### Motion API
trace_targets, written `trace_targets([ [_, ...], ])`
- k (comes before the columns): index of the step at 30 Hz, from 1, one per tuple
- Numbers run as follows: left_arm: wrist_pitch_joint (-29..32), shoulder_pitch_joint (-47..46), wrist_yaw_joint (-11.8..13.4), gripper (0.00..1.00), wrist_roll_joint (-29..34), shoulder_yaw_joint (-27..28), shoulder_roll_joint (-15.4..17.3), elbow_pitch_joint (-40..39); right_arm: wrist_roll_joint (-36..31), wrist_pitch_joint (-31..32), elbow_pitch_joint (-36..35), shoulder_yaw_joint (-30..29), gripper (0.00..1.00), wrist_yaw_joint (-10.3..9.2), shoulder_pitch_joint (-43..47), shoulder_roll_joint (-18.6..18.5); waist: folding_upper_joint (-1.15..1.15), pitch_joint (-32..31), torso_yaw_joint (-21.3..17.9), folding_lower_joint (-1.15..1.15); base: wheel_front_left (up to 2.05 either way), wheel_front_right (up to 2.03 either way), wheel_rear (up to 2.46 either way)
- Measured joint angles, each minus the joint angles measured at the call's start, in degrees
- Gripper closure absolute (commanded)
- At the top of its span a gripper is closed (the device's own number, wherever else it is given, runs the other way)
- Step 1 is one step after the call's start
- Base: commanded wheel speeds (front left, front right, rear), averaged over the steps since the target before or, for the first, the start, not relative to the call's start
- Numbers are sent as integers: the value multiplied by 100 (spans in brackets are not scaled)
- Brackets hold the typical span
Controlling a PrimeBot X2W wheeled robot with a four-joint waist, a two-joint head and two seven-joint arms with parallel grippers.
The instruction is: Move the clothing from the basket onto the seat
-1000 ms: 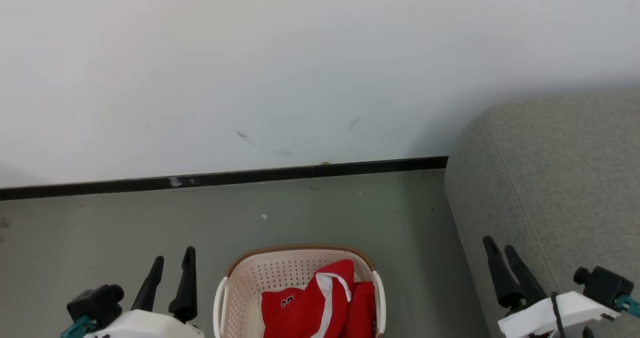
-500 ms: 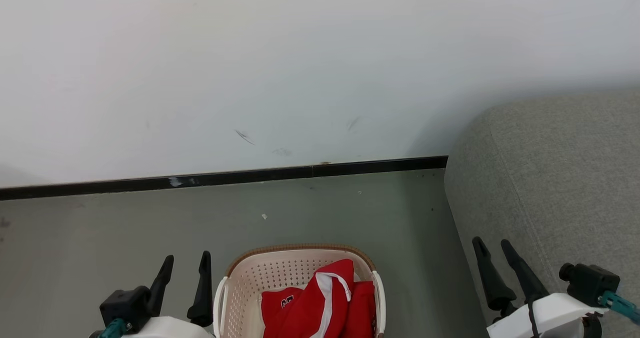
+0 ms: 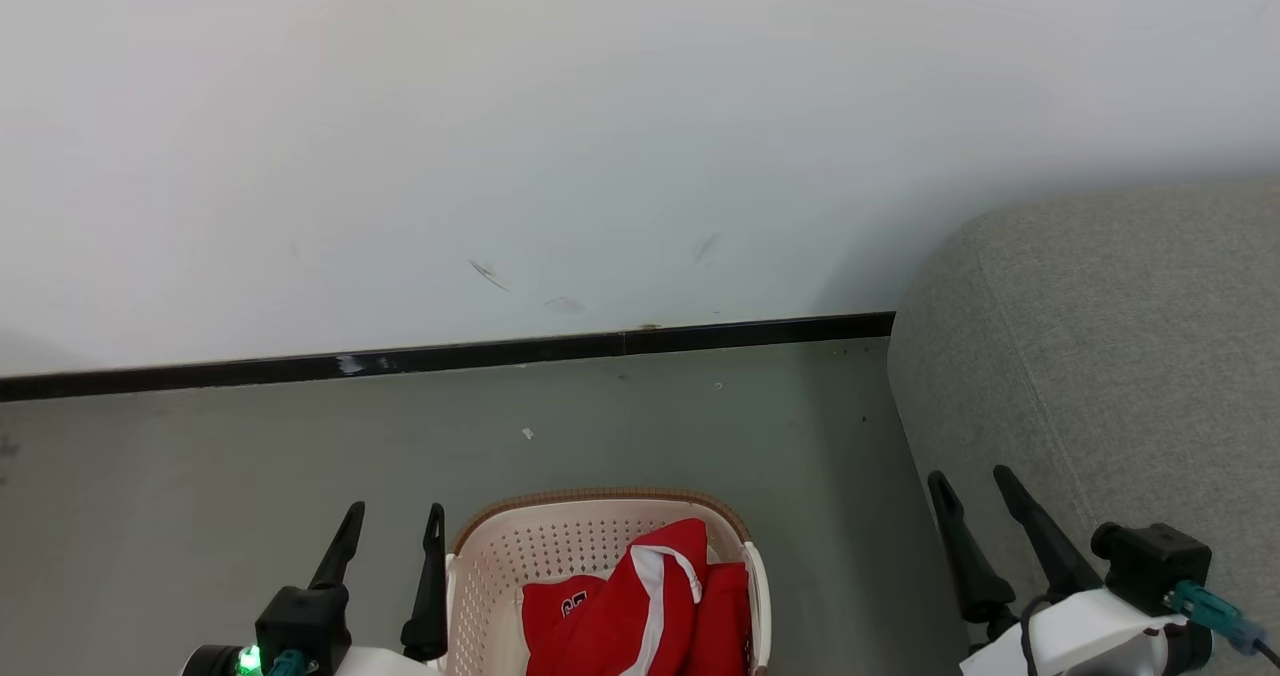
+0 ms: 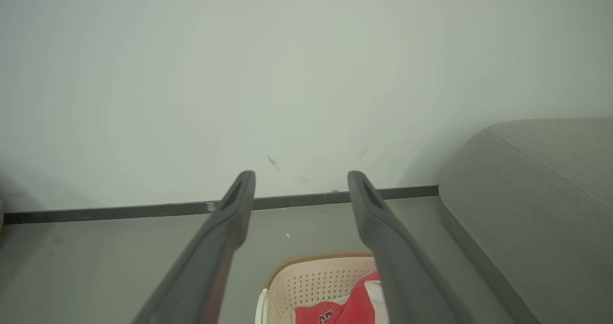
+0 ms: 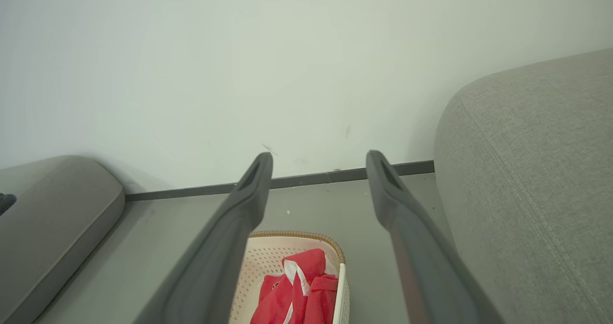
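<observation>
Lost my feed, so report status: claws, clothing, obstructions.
Left claw open, empty, beside basket. Right claw open, empty, by seat. Clothing in basket, untouched. No obstruction seen.

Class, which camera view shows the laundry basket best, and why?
The head view: the basket shows its brown rim and both side walls. In the right wrist view a finger covers its left side; in the left wrist view, its right side.
</observation>
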Motion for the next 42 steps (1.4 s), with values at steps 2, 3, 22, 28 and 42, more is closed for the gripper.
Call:
trace_targets([
  [2, -46, 0, 42, 0, 144, -30, -1, 0, -157, -7, -19, 0, 0, 0, 0, 11, 0, -1, 0, 0, 0, 0, 0],
  [3, -64, 0, 71, 0, 233, -40, -1, -1, -261, -12, -26, 1, 0, 0, 2, 14, 0, -1, 0, 0, 0, 0, 0],
  [22, -250, -1, 269, 0, 888, -110, -7, 103, -1085, -164, -151, -9, 0, 1, 105, 77, 0, 4, -9, -1, 0, 0, 0],
  [28, -250, -1, 285, 0, 845, -57, -13, 137, -1053, -164, -151, -29, 0, 1, 105, 78, 0, 11, -8, -1, 0, 0, 0],
  [42, -250, -2, 292, 0, 797, -8, -31, 167, -1023, -165, -151, -30, 0, 1, 105, 78, 0, 25, -8, -1, 0, 0, 0],
])
